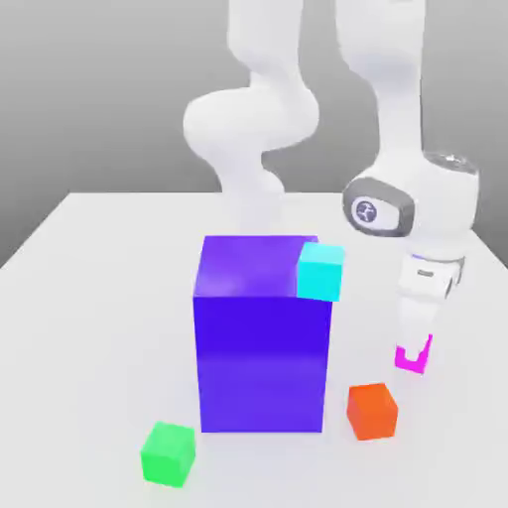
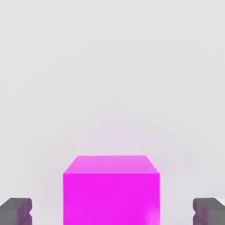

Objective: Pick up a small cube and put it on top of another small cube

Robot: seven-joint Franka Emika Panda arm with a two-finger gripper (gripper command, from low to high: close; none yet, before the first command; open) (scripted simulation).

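Note:
The small cube [image 1: 405,360] is bright magenta-pink and rests on the white table [image 1: 89,298] at the exterior view's right. My gripper [image 1: 414,349] has come straight down over it, with one finger on either side. In the hand view the small cube [image 2: 112,191] sits centred between the two dark fingertips [image 2: 16,211], with a clear gap on each side. The gripper [image 2: 112,212] is open and touches nothing.
A big blue-violet block [image 1: 261,337] stands mid-table with a cyan cube [image 1: 320,271] by its top right corner. An orange cube [image 1: 372,410] lies just in front of the magenta one, towards the left. A green cube [image 1: 167,452] sits near the front edge.

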